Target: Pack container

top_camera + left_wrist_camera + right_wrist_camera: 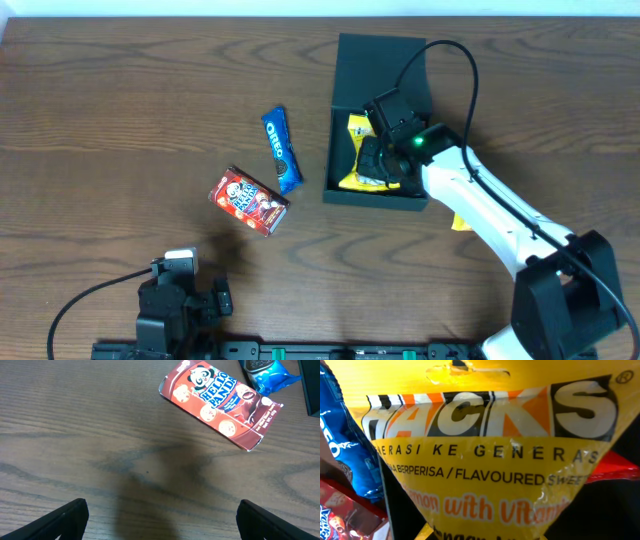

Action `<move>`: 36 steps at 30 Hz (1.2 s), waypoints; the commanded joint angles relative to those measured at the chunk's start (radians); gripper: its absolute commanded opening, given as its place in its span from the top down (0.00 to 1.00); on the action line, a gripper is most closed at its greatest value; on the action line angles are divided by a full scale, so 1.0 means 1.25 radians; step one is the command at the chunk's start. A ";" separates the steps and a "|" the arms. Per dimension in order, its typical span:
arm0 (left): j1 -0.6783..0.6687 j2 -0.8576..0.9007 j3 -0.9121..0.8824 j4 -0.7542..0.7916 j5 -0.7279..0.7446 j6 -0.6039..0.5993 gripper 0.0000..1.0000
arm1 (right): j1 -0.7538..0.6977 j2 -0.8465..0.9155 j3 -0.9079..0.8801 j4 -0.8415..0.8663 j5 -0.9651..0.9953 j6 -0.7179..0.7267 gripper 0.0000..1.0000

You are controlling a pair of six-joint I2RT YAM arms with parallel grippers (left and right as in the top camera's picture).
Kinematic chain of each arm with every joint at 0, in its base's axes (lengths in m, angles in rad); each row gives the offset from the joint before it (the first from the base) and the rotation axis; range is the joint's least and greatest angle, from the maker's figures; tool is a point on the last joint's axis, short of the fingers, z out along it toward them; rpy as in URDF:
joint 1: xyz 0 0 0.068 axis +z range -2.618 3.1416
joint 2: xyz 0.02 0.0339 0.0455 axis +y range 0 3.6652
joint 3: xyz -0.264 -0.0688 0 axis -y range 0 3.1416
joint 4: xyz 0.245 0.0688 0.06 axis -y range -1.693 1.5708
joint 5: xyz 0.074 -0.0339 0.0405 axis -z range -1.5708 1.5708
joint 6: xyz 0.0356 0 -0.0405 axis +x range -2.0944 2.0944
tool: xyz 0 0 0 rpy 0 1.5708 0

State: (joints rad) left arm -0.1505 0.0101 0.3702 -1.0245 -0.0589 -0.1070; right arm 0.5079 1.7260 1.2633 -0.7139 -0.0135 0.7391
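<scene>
The right claw (pixel 374 158) is above the open box (pixel 376 196), right of middle on the desk (pixel 120 110), over a yellow Hacks packet (pixel 354 182) — setting it in, I judge, though whether it grips I cannot tell. Next calls for a clean lift away, then the Oreo pack (pixel 281 150) and Hello Panda carton (pixel 248 200) lying left of the box. The left claw (pixel 161 517) hangs apart over dark woodgrain — no room shows.
</scene>
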 commanded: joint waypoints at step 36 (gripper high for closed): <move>0.005 -0.005 -0.024 -0.024 0.000 0.005 0.05 | -0.002 0.057 0.085 0.038 -0.063 -0.107 0.01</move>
State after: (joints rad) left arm -0.1505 0.0101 0.3702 -1.0245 -0.0589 -0.1074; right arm 0.5079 1.8130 1.3064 -0.6556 -0.1139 0.6498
